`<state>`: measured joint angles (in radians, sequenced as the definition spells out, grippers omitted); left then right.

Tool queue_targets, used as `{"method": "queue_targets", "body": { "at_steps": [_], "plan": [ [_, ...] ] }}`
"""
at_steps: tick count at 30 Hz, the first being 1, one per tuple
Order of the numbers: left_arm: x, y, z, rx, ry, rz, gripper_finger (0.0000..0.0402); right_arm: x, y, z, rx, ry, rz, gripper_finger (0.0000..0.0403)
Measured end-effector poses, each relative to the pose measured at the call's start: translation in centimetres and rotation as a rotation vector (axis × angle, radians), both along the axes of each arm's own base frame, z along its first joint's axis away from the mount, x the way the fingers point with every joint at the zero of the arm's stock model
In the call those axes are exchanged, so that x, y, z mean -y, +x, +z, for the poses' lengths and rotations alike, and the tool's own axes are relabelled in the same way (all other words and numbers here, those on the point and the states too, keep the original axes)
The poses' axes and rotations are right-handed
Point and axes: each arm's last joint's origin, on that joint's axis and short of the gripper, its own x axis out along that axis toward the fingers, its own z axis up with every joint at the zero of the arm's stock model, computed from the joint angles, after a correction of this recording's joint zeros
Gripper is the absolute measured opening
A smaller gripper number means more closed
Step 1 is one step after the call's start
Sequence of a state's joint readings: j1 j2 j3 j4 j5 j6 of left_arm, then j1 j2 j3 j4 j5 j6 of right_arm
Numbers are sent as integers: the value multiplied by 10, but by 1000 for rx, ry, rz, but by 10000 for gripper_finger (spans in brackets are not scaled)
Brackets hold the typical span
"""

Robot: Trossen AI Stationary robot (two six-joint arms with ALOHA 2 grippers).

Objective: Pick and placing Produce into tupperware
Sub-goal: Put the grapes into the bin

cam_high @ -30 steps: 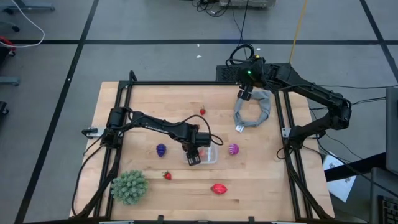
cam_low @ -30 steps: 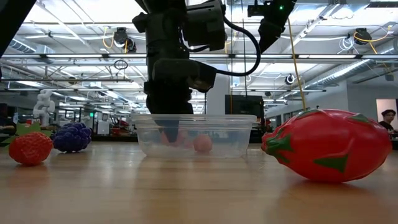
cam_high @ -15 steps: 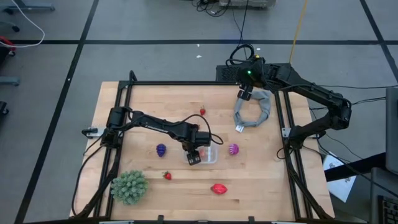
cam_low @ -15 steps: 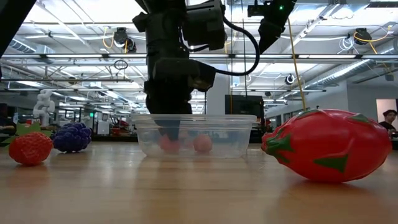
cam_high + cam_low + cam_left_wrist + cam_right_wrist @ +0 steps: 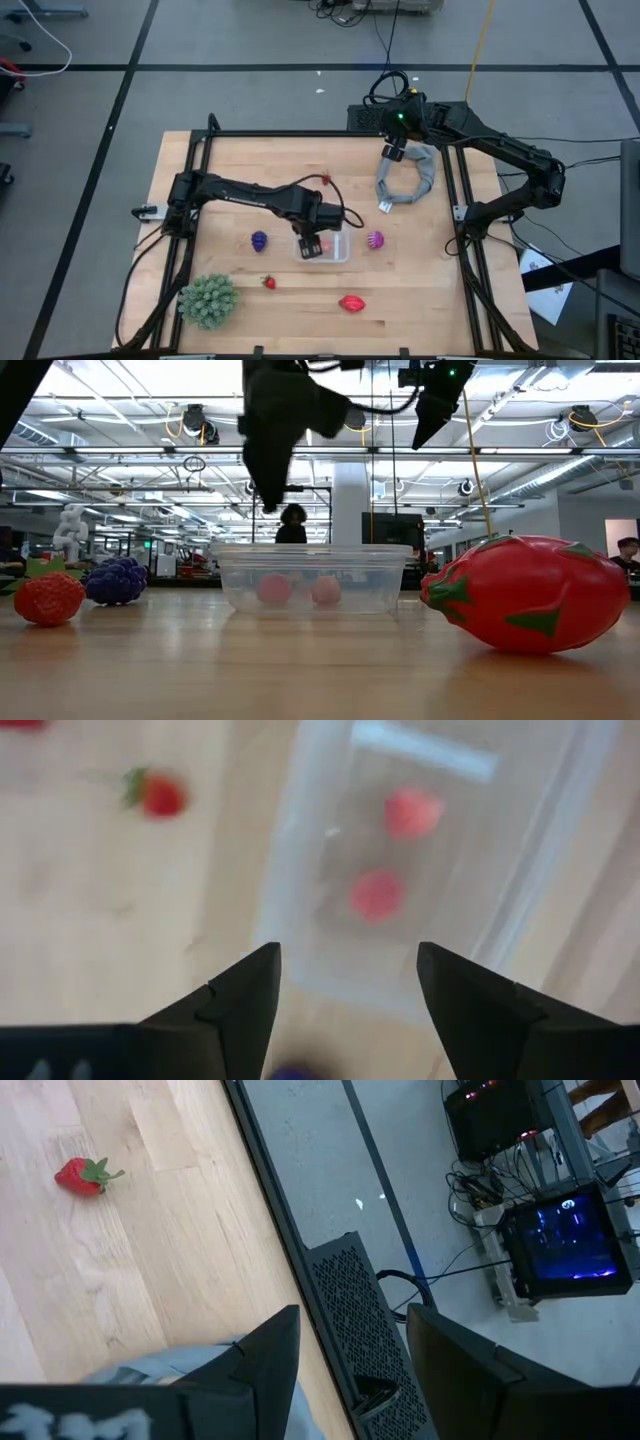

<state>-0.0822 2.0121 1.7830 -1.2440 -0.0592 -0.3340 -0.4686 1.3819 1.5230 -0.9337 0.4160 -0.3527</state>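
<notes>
The clear tupperware tub (image 5: 331,248) (image 5: 315,576) stands near the table's middle with two small red berries (image 5: 273,589) (image 5: 324,590) on its floor. My left gripper (image 5: 311,246) (image 5: 348,955) hangs open above the tub's left part, clear of the rim (image 5: 268,500). Loose on the wood lie a purple fruit (image 5: 259,240), a magenta fruit (image 5: 375,239), a red oval (image 5: 351,302), a small berry (image 5: 268,282) and a strawberry (image 5: 326,179). My right gripper (image 5: 392,152) (image 5: 345,1330) waits open at the far end of the grey cloth ring (image 5: 408,175).
A big green spiky ball (image 5: 208,300) sits at the table's near left corner. Black frame rails (image 5: 205,160) run along the table's left, far and right sides. A strawberry lies between the tub and the far rail. A person shows far off in the room (image 5: 292,525).
My left gripper has risen out of the tub, from down between its walls to well above the rim, and drawn slightly toward the far edge. The berry that was under its fingers stays on the tub's floor beside the other one.
</notes>
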Motion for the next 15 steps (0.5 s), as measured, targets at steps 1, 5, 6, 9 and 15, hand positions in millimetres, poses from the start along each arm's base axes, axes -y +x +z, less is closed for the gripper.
{"method": "queue_targets", "body": {
  "at_steps": [1, 5, 6, 9, 15],
  "plan": [
    [-1, -1, 7, -11, 31, 2, 241, 0, 0, 0, 0, 0, 0, 177],
    [-10, -7, 21, -61, 138, 0, 241, 0, 0, 0, 0, 0, 0, 177],
    [-14, -9, 25, -68, 143, 8, 241, 0, 0, 0, 0, 0, 0, 177],
    [-27, -21, 40, -71, 177, 52, 241, 0, 0, 0, 0, 0, 0, 177],
    [-51, -62, 78, 29, 179, 225, 241, 0, 0, 0, -6, 2, 1, 177]
  ]
}}
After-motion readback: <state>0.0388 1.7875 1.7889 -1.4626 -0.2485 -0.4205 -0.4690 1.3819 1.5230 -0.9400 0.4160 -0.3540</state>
